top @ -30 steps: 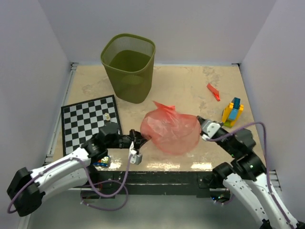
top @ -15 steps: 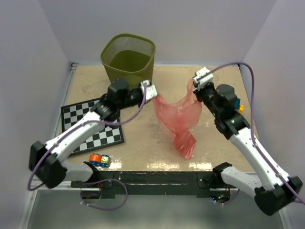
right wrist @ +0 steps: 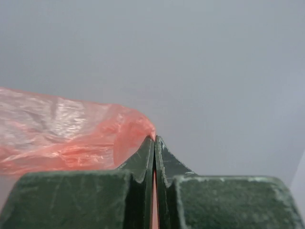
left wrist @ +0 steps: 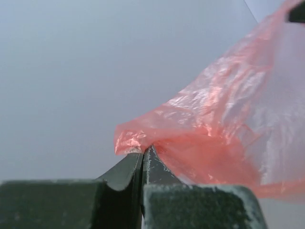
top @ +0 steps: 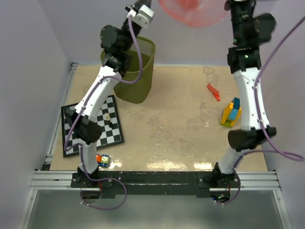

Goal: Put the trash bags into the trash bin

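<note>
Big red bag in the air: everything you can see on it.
The big trash bag is thin, crinkly, translucent red-pink film with glossy wrinkles. It hangs between both arms high above the table, its upper part cut off by the top view's edge. The left gripper is shut on one bunched edge, the right gripper on the opposite one. Nothing else visibly touches it.

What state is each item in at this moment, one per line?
big bag: held high in the air by two edges.
red strip: lying on the table.
bin: upright, no bag visible inside.
left gripper: shut on big bag.
right gripper: shut on big bag.
</note>
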